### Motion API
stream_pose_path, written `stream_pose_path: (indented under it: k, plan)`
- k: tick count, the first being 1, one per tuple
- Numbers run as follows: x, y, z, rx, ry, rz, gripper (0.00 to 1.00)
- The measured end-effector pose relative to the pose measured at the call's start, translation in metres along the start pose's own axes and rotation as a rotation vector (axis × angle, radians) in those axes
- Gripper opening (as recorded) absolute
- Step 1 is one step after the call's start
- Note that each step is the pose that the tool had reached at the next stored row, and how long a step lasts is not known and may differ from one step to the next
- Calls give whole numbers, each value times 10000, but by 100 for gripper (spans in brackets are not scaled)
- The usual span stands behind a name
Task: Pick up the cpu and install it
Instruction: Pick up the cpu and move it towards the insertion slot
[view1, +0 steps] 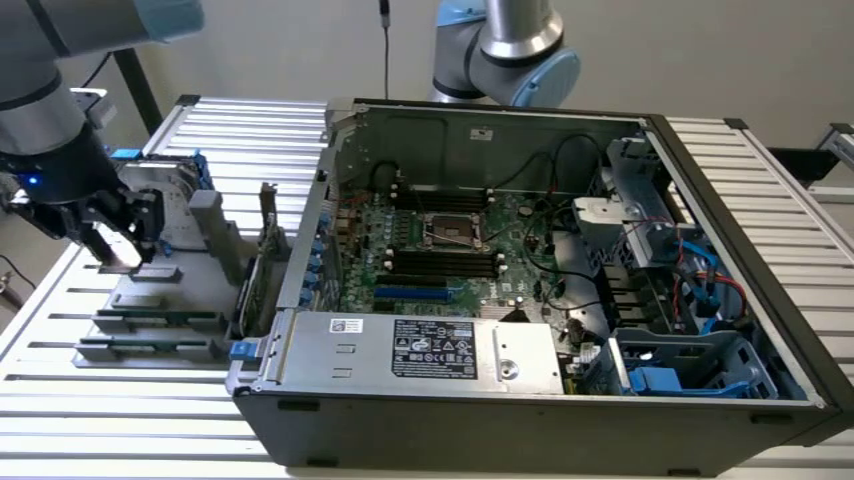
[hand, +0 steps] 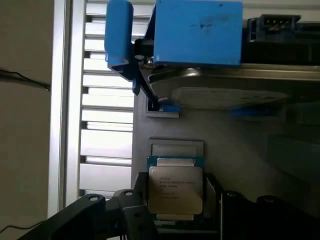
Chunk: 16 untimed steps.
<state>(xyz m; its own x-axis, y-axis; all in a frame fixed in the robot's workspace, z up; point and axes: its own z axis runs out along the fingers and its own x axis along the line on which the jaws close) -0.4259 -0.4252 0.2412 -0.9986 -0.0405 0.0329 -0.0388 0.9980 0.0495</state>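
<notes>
The cpu (hand: 175, 192), a flat square chip with a silver-grey top plate and printed text, is held above the grey parts tray (view1: 160, 300) at the exterior view's left. My gripper (hand: 177, 200) hangs low over it with its dark fingers (hand: 137, 210) standing on either side of the chip, closed on its sides and holding it. In the exterior view the gripper (view1: 120, 245) sits just above the tray. The empty cpu socket (view1: 454, 230) shows in the middle of the motherboard inside the open computer case (view1: 534, 400).
A silver hard drive in a blue bracket (hand: 200, 32) stands on the tray just beyond the cpu. Long dark memory sticks (view1: 154, 320) lie at the tray's near end. A power supply (view1: 414, 345) fills the case's front. A second arm (view1: 514, 50) stands behind the case.
</notes>
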Motion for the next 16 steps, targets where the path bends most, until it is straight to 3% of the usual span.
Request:
stream_pose_path:
  k: [10,16]
  plan:
    - [-42,20,-457,-1,19,0,55]
    - [-143,34,-733,-1,36,2,55]
